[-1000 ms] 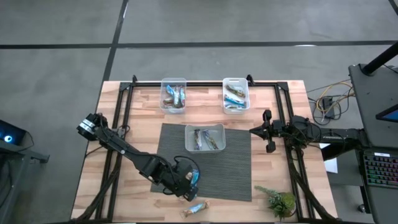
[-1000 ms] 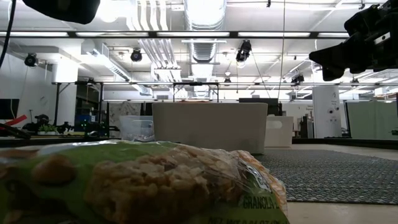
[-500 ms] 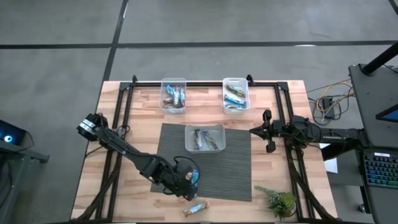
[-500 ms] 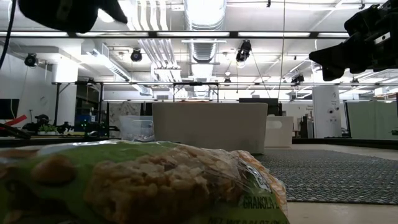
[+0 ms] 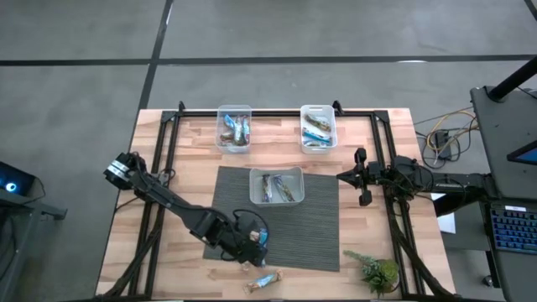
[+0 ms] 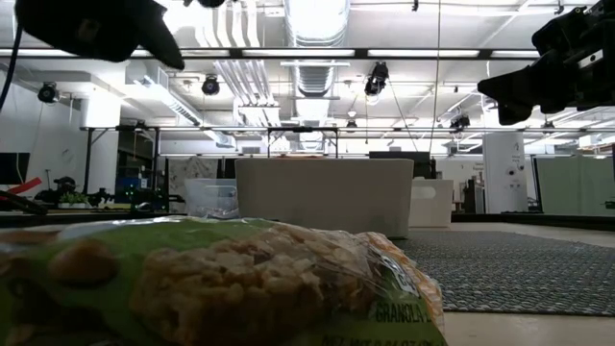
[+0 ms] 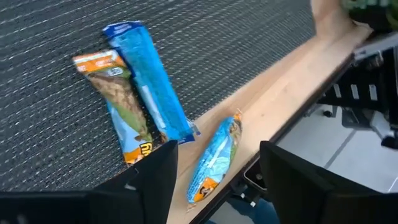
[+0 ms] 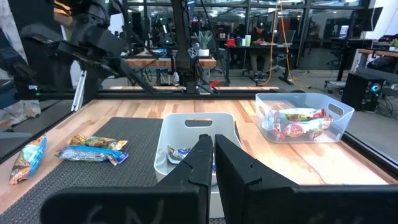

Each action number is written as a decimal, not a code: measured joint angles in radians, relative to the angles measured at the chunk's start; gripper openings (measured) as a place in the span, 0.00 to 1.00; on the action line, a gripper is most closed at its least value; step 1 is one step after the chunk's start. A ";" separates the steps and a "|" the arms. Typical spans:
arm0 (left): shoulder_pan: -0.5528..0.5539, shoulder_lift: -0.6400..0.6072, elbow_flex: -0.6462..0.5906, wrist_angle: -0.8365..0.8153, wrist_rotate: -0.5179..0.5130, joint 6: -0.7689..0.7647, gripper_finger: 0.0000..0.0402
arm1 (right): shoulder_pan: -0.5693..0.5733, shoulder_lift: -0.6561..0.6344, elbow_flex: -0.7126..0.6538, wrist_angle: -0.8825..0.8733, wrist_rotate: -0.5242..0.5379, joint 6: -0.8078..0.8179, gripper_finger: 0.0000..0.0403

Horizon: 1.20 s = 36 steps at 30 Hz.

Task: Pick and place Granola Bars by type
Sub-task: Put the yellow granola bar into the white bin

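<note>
My left gripper (image 5: 252,245) hovers open over the mat's near left corner (image 7: 214,186). Below it on the dark mat lie two granola bars: a blue one (image 7: 149,81) lying partly on a tan and orange one (image 7: 118,109). A third bar, blue and orange (image 7: 214,158), lies flat on the bare wood by the table's near edge (image 5: 267,281); it fills the foreground of the low view (image 6: 211,288). My right gripper (image 5: 361,180) waits shut at the table's right side (image 8: 208,165).
A light grey tub (image 5: 276,185) with bars stands on the mat's far part. Two more tubs with bars (image 5: 234,127) (image 5: 318,127) stand at the table's far edge. A small green plant (image 5: 376,270) sits at the near right corner. A black frame rail (image 5: 159,168) borders the table.
My left gripper has opened above the two bars on the mat and otherwise kept its place. The bars have not moved.
</note>
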 joint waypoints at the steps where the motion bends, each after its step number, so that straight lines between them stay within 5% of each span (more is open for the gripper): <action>1: 0.002 0.000 -0.004 -0.004 0.004 -0.017 0.52 | 0.000 0.000 0.000 0.000 0.000 0.000 0.02; 11: 0.053 0.000 -0.006 -0.076 0.119 -0.127 0.52 | 0.000 0.000 0.000 0.000 0.000 0.000 0.02; 36: 0.076 0.216 0.107 -0.213 0.195 -0.217 0.52 | 0.000 0.001 0.000 0.000 0.000 0.000 0.02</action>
